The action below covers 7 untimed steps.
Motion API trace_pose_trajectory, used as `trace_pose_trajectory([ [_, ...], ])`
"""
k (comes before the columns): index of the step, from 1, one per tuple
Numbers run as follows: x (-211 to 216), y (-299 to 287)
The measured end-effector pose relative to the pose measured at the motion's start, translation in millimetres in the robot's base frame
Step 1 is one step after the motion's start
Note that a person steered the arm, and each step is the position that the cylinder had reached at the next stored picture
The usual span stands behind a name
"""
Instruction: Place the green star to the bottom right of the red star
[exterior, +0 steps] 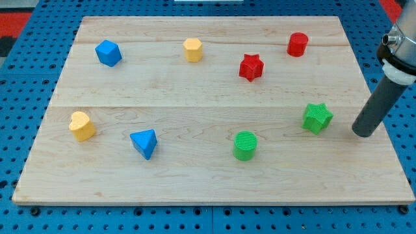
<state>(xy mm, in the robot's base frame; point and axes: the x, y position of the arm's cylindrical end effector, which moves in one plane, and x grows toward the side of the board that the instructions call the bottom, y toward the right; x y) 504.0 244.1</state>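
Observation:
The green star (317, 117) lies on the wooden board (195, 182) at the view's right, below and to the right of the red star (251, 67). My tip (364, 133) rests on the board to the right of the green star, slightly lower, with a gap between them. The rod rises from it toward the view's upper right edge.
A red cylinder (298, 44) sits at the top right, a yellow hexagon (193, 49) at top middle, a blue cube (108, 52) at top left. A yellow heart (82, 126), a blue triangle (144, 143) and a green cylinder (246, 145) lie along the lower part.

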Motion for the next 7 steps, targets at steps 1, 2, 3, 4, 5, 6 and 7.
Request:
trace_pose_trajectory([
  [1, -16.2, -77.7],
  [2, -25.9, -143.4],
  [3, -54.4, -123.9],
  [4, -64.7, -91.4],
  [5, -42.2, -73.9],
  [6, -44.4, -19.8],
  [7, -75.9, -22.4],
])
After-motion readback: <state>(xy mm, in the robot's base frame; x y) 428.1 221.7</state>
